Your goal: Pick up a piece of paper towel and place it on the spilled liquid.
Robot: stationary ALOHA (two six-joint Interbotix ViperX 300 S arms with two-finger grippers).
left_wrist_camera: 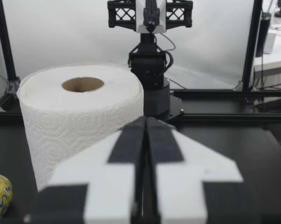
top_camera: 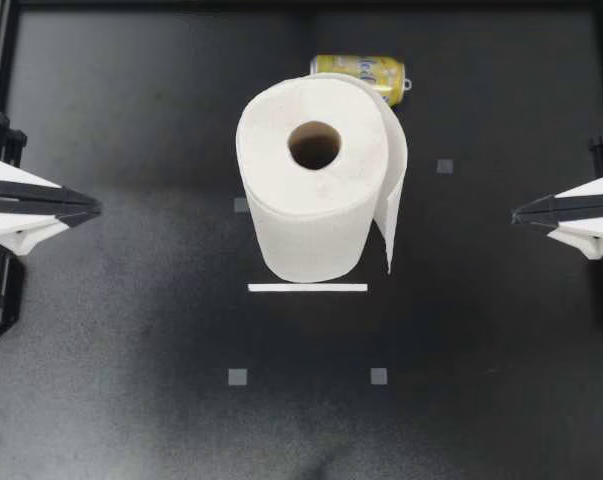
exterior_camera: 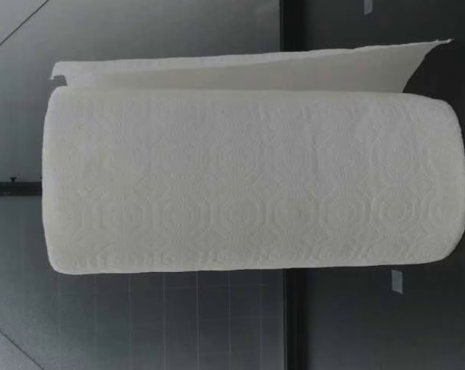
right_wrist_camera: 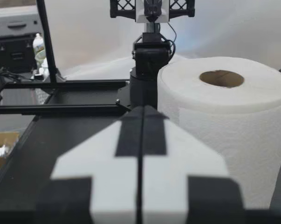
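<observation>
A white roll of embossed paper towel [top_camera: 316, 180] stands upright on its end at the middle of the black table [top_camera: 131, 330], with its brown cardboard core facing up. A loose outer sheet [top_camera: 394, 190] peels away from the roll on the side toward my right arm and hangs down alongside it, still joined to the roll. Behind the roll, toward the table's back edge, a yellow drinks can [top_camera: 366, 72] lies on its side, partly hidden by the roll. A thin white strip [top_camera: 307, 288] lies flat on the table just in front of the roll, apart from it, and small grey square markers [top_camera: 237, 377] are scattered around it. My left gripper [top_camera: 93, 207] sits at the table's left edge, well apart from the roll, its two black-and-white fingers pressed together with nothing between them. My right gripper [top_camera: 518, 212] sits at the right edge, also well clear, its fingers likewise closed tight and holding nothing. Both point inward toward the roll.
</observation>
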